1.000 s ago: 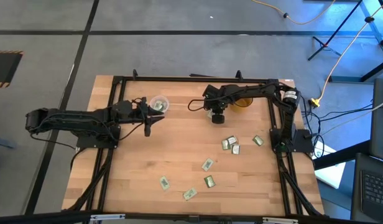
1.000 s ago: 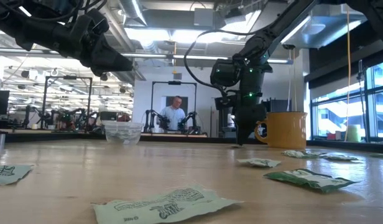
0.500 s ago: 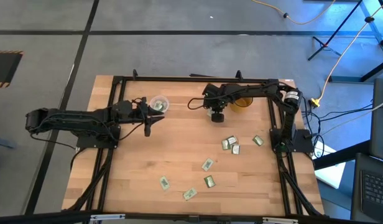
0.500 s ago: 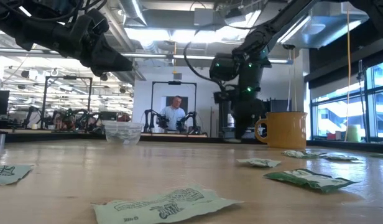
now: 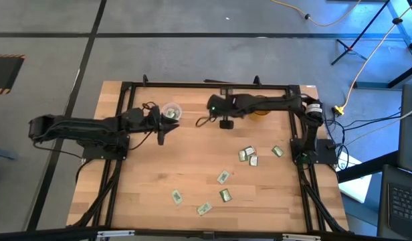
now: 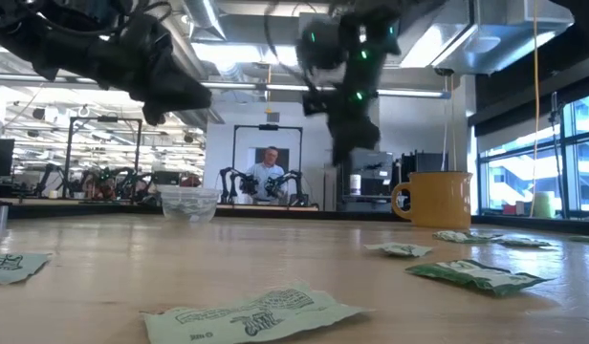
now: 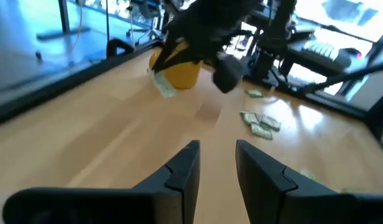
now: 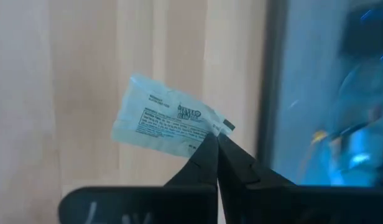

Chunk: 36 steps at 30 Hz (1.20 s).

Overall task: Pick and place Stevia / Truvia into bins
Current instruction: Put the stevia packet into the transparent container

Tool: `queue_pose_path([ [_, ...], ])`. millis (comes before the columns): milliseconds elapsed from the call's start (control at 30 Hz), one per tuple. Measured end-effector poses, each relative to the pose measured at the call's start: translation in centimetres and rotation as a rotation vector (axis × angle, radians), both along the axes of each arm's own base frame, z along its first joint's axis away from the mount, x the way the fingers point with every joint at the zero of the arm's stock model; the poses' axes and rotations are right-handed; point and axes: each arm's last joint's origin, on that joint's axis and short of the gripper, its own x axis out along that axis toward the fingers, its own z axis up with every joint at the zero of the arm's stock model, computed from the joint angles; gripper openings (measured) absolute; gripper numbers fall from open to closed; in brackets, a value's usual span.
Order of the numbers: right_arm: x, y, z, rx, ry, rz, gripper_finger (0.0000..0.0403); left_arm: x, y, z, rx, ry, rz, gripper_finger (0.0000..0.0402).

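Note:
My right gripper [image 8: 214, 142] is shut on one green and white Stevia sachet [image 8: 163, 121]. It hangs in the air left of the amber mug [image 5: 262, 109], between the mug and the clear cup [image 5: 171, 112]. The held sachet [image 7: 163, 84] also shows in the left wrist view in front of the mug [image 7: 179, 70]. My left gripper [image 7: 216, 167] is open and hovers just on the near side of the clear cup, which holds some sachets. Several more sachets [image 5: 247, 155] lie flat on the right and near part of the table. My right gripper pinches the sachet between its two fingertips at one short end [image 8: 209, 129]. The fingers come at it from above, slanting down. The sachet is lifted clear of the table and sticks out past the fingertips, roughly flat and unfolded.
The black frame rails [image 5: 206, 85] run along the table's far edge and both sides. Loose sachets [image 6: 471, 274] lie in the near foreground of the low view. Bare wood shows in the table's middle [image 5: 192, 154]. A person sits in the room far behind the table [image 6: 268, 175].
My right gripper has risen from the table beside the amber mug, carrying the sachet up with it, and has swung toward the table's left, toward the clear cup. It has stayed shut on the sachet.

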Motion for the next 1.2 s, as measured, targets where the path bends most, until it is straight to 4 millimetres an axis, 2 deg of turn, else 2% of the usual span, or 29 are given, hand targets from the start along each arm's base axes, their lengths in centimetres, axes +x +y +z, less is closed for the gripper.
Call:
queue_pose_path([
  [300,3.5,7.8,3.3,-0.183,-0.138,0.286,0.0000,2.5,0.5,-0.5,-0.192,-0.028,0.035,0.0118],
  [500,4.1,11.0,3.9,-0.241,-0.178,0.398,0.0000,4.7,0.8,0.1,-0.271,-0.027,0.002,0.0123],
  [700,4.1,11.8,3.9,-0.241,-0.188,0.413,0.0000,6.8,1.0,0.8,-0.311,-0.016,-0.072,0.0123],
  [833,4.1,11.8,3.9,-0.241,-0.188,0.412,0.0000,7.6,1.1,0.6,-0.321,0.012,-0.092,0.0123],
  [1067,4.1,11.8,4.0,-0.270,-0.186,0.390,0.0000,8.1,1.3,-0.5,-0.303,0.060,-0.091,0.0123],
  [1200,4.1,11.8,4.0,-0.270,-0.188,0.390,0.0000,8.2,1.3,-0.7,-0.283,0.069,-0.085,0.0107],
])
